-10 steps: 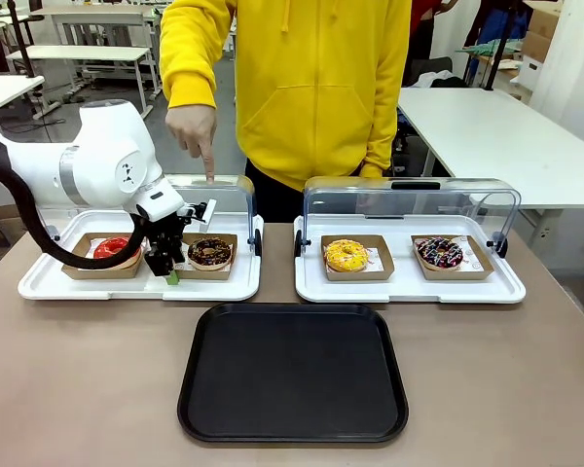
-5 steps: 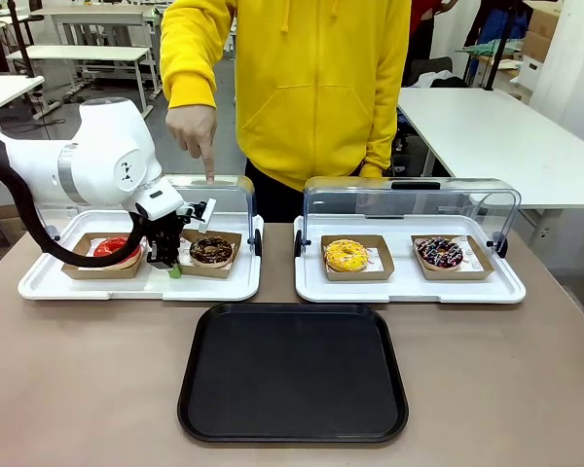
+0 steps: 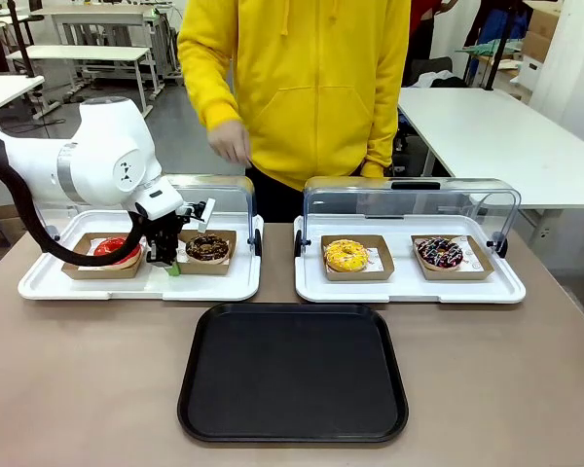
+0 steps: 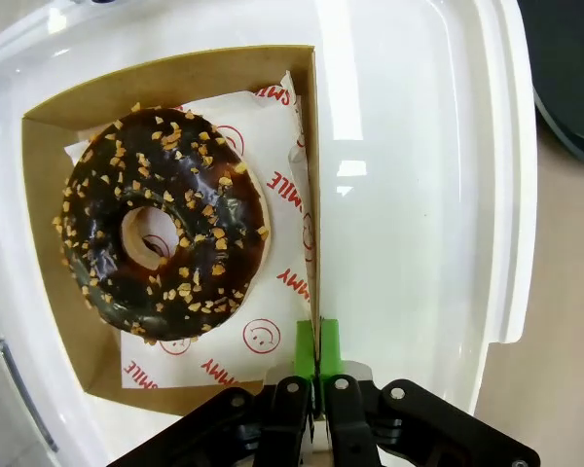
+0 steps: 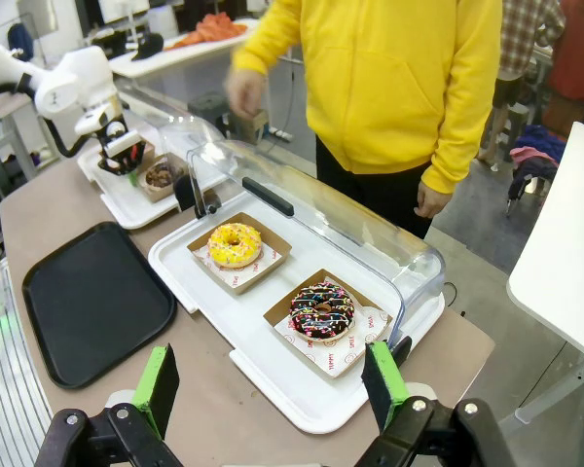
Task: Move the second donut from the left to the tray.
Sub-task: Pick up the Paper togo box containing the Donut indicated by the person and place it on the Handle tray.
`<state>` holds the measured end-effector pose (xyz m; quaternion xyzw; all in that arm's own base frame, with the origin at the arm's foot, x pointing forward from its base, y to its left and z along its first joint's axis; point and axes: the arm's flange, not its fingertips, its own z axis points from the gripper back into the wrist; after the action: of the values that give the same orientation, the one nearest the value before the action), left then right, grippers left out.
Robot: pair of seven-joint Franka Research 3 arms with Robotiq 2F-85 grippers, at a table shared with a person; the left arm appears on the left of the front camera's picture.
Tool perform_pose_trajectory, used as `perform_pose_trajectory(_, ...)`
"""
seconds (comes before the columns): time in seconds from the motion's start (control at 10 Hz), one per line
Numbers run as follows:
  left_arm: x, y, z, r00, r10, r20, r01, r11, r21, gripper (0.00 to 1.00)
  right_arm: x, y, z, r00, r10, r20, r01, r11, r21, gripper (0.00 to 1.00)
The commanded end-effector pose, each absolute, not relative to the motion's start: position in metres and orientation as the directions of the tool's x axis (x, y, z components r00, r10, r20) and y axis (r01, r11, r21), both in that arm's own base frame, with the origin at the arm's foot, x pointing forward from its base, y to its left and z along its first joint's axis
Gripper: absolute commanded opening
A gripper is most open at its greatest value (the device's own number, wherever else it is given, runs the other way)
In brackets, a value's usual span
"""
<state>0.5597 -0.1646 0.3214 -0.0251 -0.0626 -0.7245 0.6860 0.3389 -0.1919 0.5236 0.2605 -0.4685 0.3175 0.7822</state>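
Target item: ring donut with dark chocolate glaze and light crumbs, seated in a shallow brown cardboard holder lined with printed paper.
Target location: inside the left white plastic display tray with a clear raised lid, second position from the left, beside a red-glazed donut. Not yet on the destination.
Destination: large black rounded-square plastic tray with a raised rim, on the brown table, just in front of the two display trays; nothing lies on it.
Left gripper: green pads pressed together on the holder's near side wall, at the wall's lower end; the jaws are closed on thin card, not on the donut.
Right gripper: jaws spread wide, hanging clear above the table edge near the right display tray, holding nothing.
Handling estimate: load is likely light. Glaze is soft and will likely smear on contact; the crumbs look loosely attached.
Grip point: the holder wall is the correct place. Thin card probably flexes, so a one-sided pinch may let the holder sag or tilt.
Risk: the donut sits loose on the paper and could slide toward the low side; keep the holder level and clear the display tray's rim.
Person: a hand hangs above the left display tray's lid, apart from it.
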Motion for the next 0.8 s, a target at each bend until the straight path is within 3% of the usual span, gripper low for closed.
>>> perform_pose_trajectory(0.0, 0.559, -0.165, 0.322, -0.060, -0.991, 0.121, 0.997, -0.053, 0.057, 0.00, 0.342, -0.192, 0.525, 0.323, 0.246, 0.914, -0.748, 0.658, 0.087, 1.00)
perform_pose_trajectory(0.2, 0.560, -0.165, 0.322, -0.058, -0.991, 0.123, 0.997, -0.052, 0.057, 0.02, 0.342, -0.192, 0.525, 0.323, 0.246, 0.914, -0.748, 0.658, 0.087, 1.00)
perform_pose_trajectory(0.3, 0.549, -0.164, 0.331, -0.048, -0.993, 0.109, 0.991, -0.033, 0.128, 0.02, 0.342, -0.192, 0.525, 0.323, 0.246, 0.914, -0.748, 0.658, 0.087, 1.00)
perform_pose_trajectory(0.7, 0.473, -0.169, 0.365, 0.002, -0.996, 0.087, 0.958, 0.027, 0.285, 0.02, 0.342, -0.192, 0.525, 0.323, 0.246, 0.914, -0.748, 0.658, 0.087, 1.00)
